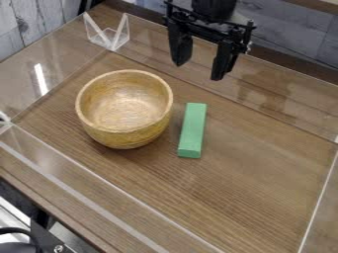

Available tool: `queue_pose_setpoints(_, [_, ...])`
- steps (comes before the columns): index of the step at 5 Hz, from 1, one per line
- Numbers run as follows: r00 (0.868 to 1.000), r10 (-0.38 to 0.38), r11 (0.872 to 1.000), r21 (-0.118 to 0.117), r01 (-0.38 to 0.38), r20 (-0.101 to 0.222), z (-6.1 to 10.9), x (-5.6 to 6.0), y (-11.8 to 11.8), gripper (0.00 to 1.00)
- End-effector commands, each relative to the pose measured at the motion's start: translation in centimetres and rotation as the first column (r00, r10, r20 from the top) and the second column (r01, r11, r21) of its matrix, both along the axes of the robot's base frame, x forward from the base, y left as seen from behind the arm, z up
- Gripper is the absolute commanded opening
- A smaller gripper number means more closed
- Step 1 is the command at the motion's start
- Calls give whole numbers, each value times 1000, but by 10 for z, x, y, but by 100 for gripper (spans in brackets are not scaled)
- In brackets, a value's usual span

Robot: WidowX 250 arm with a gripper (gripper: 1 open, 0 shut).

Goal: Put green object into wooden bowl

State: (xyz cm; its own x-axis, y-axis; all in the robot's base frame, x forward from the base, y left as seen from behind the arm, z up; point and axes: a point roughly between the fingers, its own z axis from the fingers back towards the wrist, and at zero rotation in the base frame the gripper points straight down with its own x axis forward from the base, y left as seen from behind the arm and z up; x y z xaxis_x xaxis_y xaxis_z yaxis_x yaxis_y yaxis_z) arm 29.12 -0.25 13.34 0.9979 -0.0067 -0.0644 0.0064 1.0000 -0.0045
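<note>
The green object [195,129], a flat mint-green bar, lies on the wooden table just right of the wooden bowl [125,108], almost touching its side. The bowl is round, tan and holds nothing. My gripper [199,60] hangs above the far part of the table, behind the bar and well apart from it. Its black fingers [222,62] point down and stand open with nothing between them.
Clear acrylic walls [317,203] fence in the table on all sides. A clear folded plastic piece [106,33] stands at the back left. Bare wood stretches to the right and in front of the bar.
</note>
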Motion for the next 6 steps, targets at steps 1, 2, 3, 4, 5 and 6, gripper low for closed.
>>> queue_pose_setpoints(1, [998,57,998,-6,-57,-4,-17,1,6,100])
queue_pose_setpoints(2, [993,122,992,-12,-122,1,-30,-5,7,100])
queue_pose_setpoints(3, [988,157,987,-28,-156,12,-38,-10,3,100])
queue_pose_setpoints(4, [983,180,983,-48,-179,29,-55,-10,4,100])
queue_pose_setpoints(5, [976,209,976,-67,-206,53,-69,-7,9,100])
queue_pose_setpoints(6, [981,179,982,-77,-174,69,-78,-10,14,100])
